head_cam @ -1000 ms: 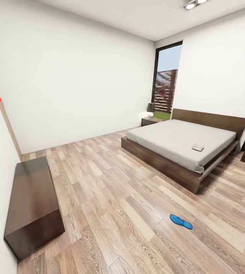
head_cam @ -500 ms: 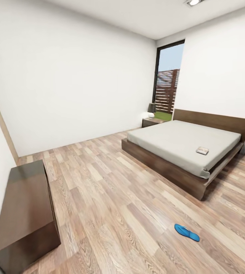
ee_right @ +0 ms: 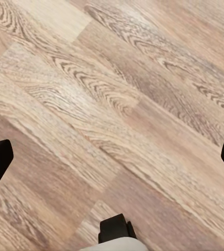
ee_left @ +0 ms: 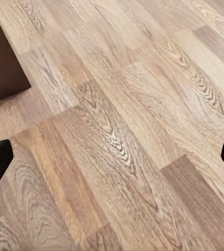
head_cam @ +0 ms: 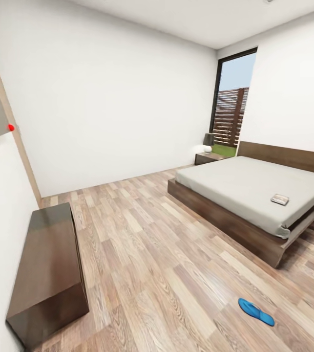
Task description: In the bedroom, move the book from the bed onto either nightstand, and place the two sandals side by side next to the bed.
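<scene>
1. Head view takes in the bedroom, where the bed [head_cam: 254,188] stands at the far right: a low dark wood frame under a flat pale mattress. It is heavy and stays put.
2. A nightstand [head_cam: 208,157], dark and squarish, sits at the bed's far left corner beside the tall window [head_cam: 232,100]; its flat top looks a firm landing place.
3. The bench [head_cam: 49,271], long and dark, runs along the left wall and is no target.
4. One blue sandal [head_cam: 256,311] lies on the floor, near right, well apart from the bed. It is probably light and bendy, so pinch across its sole edge.
5. The book [head_cam: 280,199] rests flat near the mattress's right edge. Being thin and light, it is best nipped by an overhanging edge.
6. The left gripper [ee_left: 112,157] and right gripper [ee_right: 112,157] hang over bare planks, fingers spread wide, holding nothing.
</scene>
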Robot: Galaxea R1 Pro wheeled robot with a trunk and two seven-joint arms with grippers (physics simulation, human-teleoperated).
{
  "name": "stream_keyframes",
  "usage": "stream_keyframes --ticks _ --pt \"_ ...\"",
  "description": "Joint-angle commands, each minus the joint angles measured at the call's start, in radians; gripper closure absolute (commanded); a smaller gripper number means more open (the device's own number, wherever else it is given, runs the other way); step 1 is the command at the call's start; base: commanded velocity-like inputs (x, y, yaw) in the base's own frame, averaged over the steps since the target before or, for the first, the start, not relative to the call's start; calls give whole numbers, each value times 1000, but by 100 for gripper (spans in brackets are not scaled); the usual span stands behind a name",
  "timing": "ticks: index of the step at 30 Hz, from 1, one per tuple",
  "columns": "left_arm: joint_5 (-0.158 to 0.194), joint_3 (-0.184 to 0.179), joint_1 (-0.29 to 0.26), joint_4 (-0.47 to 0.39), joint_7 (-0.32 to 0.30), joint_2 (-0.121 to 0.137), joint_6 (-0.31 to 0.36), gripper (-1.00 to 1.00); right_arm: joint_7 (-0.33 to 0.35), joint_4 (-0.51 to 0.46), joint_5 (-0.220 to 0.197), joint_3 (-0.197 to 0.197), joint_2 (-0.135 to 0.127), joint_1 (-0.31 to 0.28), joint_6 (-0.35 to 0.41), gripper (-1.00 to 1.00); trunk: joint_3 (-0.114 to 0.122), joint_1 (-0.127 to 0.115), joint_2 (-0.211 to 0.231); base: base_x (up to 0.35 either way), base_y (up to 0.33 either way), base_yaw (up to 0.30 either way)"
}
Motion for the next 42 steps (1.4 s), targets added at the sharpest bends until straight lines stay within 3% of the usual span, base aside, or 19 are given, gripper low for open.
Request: stream_keyframes --ticks 1,42 --pt "1 1 -1 1 0 0 -3 -100 0 0 -10 2 0 0 -4 -100 -1 0 -1 2 0 48" --pt "-1 1 -1 2 0 0 -3 -100 0 -1 -10 3 0 -1 -4 -100 -1 0 -1 282 0 38"
